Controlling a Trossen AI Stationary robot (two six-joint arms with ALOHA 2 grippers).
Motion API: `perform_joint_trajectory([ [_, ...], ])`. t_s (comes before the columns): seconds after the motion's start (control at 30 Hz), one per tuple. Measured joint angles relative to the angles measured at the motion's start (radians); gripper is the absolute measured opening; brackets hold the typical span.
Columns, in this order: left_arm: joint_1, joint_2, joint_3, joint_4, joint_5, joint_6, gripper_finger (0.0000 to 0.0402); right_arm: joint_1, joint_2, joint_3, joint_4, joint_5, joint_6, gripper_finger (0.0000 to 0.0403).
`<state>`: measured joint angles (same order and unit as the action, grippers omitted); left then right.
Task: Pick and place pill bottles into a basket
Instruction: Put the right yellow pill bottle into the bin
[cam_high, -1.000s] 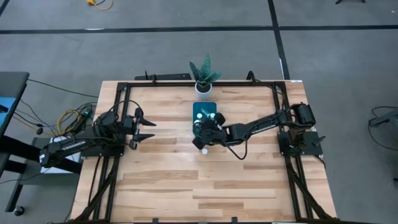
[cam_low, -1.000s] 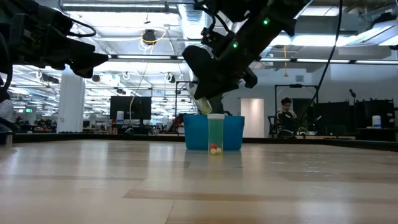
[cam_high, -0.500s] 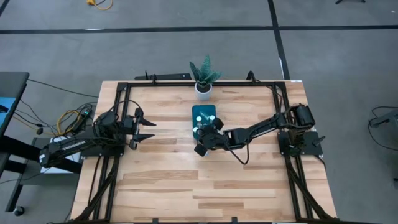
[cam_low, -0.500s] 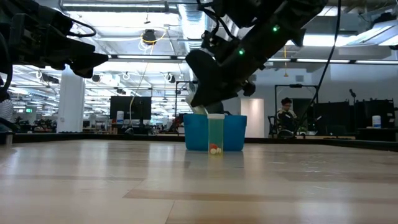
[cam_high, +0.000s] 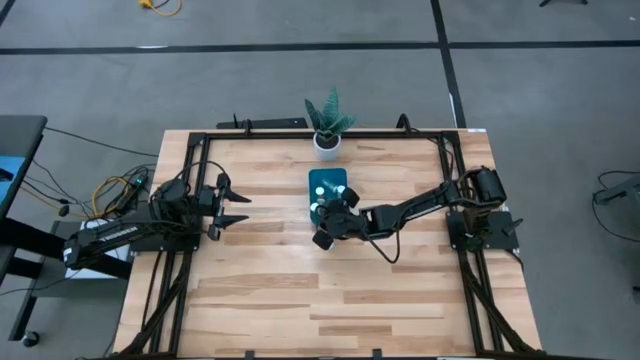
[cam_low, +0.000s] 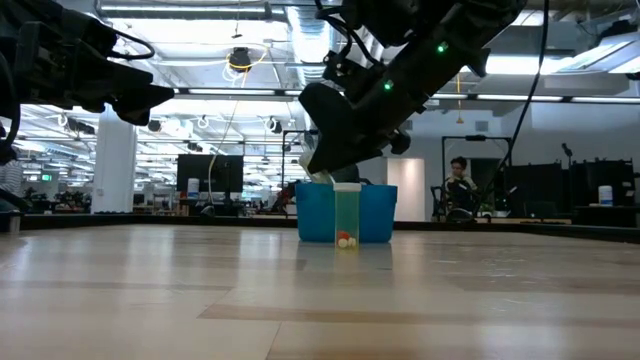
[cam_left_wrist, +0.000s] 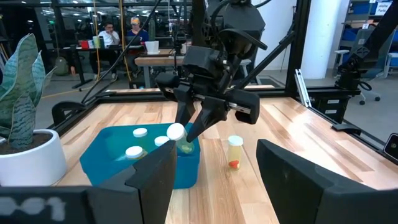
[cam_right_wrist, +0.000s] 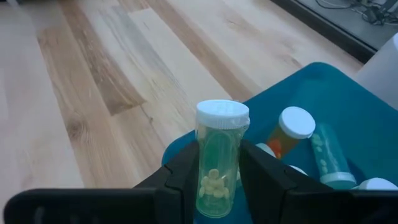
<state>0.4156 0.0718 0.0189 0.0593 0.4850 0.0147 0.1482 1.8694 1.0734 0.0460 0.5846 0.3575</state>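
My right gripper (cam_right_wrist: 219, 155) is shut on a clear pill bottle with a white cap (cam_right_wrist: 222, 115), tilted over the near rim of the teal basket (cam_high: 328, 180). In the left wrist view the bottle (cam_left_wrist: 179, 137) hangs over the basket's corner (cam_left_wrist: 186, 165). Several white-capped bottles (cam_right_wrist: 295, 124) lie inside the basket. One more bottle (cam_low: 346, 213) stands upright on the table just in front of the basket; it also shows in the left wrist view (cam_left_wrist: 234, 151). My left gripper (cam_high: 240, 208) is open and empty at the table's left. My right gripper pinches the bottle's clear body (cam_right_wrist: 217, 180) between its two fingers (cam_right_wrist: 183, 171), the capped end sticking out past the fingertips. The fingers slant down from above and from the table's right. The bottle is lifted clear, tilted, above the basket's near rim.
A white pot with a green spiky plant (cam_high: 327, 135) stands just beyond the basket's far end. Black frame rails (cam_high: 190, 180) run along the table's edges. Bare wood (cam_high: 330, 290) lies toward the near edge.
My right gripper has sunk a little toward the basket's near rim with the bottle still in its hold, and its wrist has shifted a little toward the table's near edge.
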Motion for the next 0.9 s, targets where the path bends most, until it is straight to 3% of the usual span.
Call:
perform_joint_trajectory([
  [0.9, 0.0, 0.0, 0.0, 0.0, 0.0, 0.0, 0.0213, 0.0, -0.001, 0.001, 0.0, -0.01, -0.026, 0.0098],
])
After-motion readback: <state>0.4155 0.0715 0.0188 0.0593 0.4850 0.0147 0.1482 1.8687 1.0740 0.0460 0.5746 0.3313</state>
